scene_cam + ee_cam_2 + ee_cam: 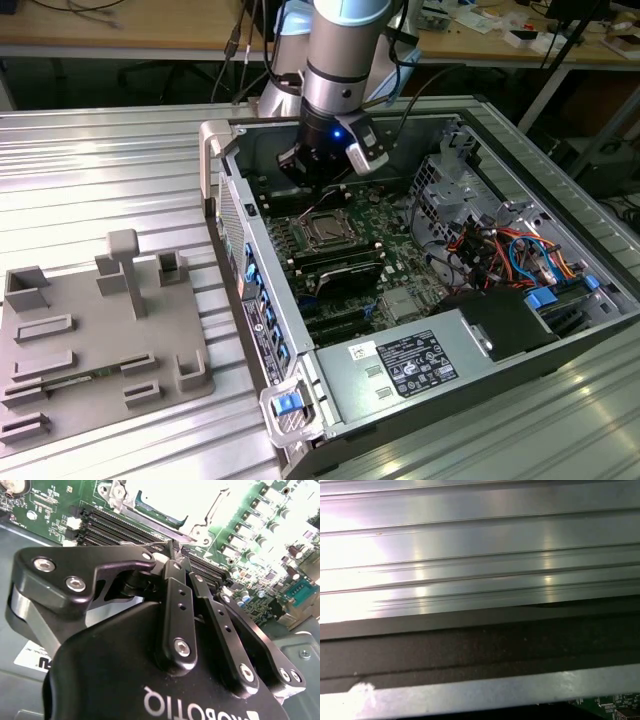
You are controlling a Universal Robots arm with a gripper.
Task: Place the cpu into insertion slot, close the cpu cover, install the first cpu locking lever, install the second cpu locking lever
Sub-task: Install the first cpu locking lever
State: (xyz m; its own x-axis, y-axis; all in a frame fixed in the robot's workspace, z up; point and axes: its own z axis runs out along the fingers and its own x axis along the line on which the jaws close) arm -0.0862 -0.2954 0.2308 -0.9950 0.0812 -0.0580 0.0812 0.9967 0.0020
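My gripper [318,182], its fingers [175,597] pressed together at the tips, hangs just beside the insertion slot [325,230] inside the open computer case [450,425]. In the second wrist view the cpu [155,497] lies in that slot, framed by the cpu cover [192,526]. A thin wire lever [140,544] runs between the slot and my fingertips; whether they pinch it I cannot tell.
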